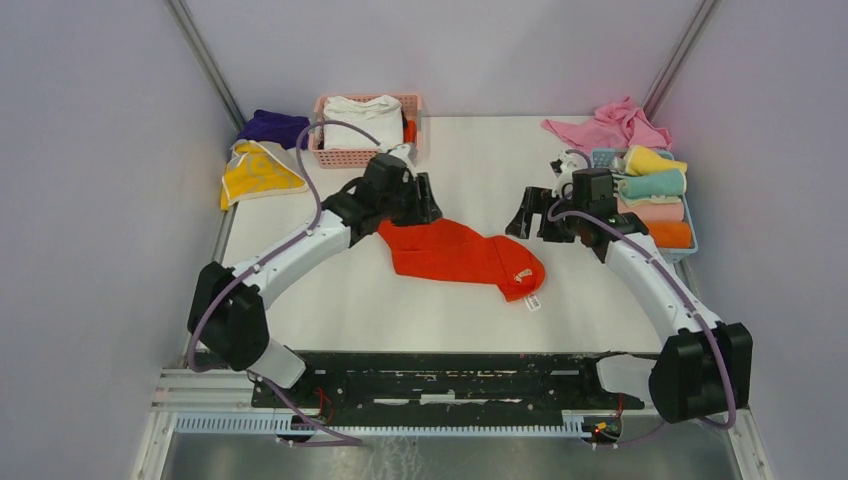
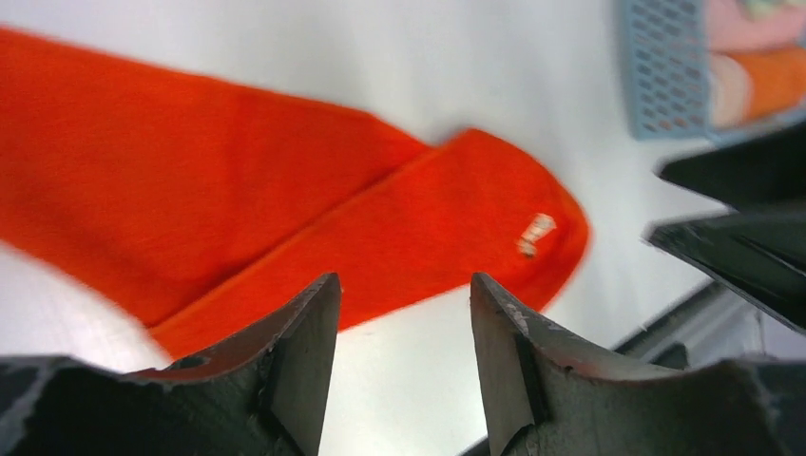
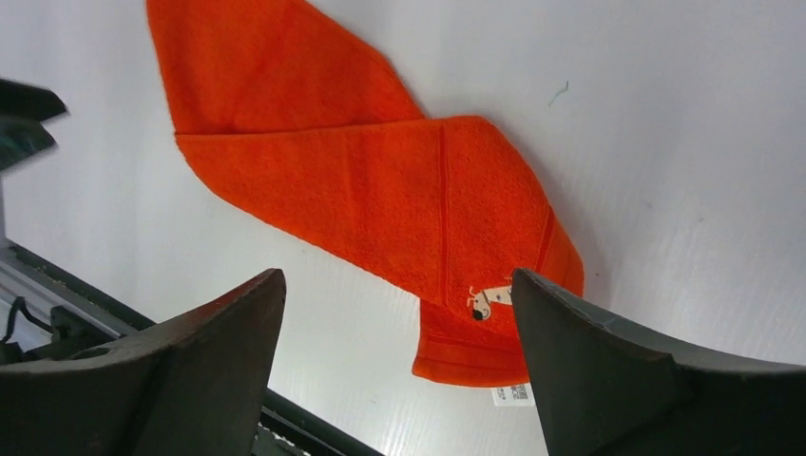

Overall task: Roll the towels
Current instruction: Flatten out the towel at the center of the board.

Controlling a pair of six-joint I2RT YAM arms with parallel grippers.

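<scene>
Top: orange towel [image 1: 460, 255] lay flat on table [image 1: 480, 160], folded askew, unrolled. Left claw [image 1: 427, 203] over its left end, right claw [image 1: 525, 215] near right end.

Left wrist: left claw released, empty.

Right wrist: right claw spread wide, empty.

Risk: skewed fold likely gives lopsided, loose roll.

1. The orange-red towel [image 1: 460, 255] is matt, nappy terry cloth with a ribbed woven band near its hem and a white paper-like tag [image 3: 513, 392].
2. The bench [image 1: 600, 290] is white, smooth, with a faint sheen.
3. The pink basket [image 1: 345, 157] at eleven o'clock and the blue basket [image 1: 603, 156] at two o'clock are latticed plastic.
4. The left gripper [image 2: 401, 294] and the right gripper [image 3: 397, 280] look like dark matt plastic, scuffed pale along the edges.
</scene>
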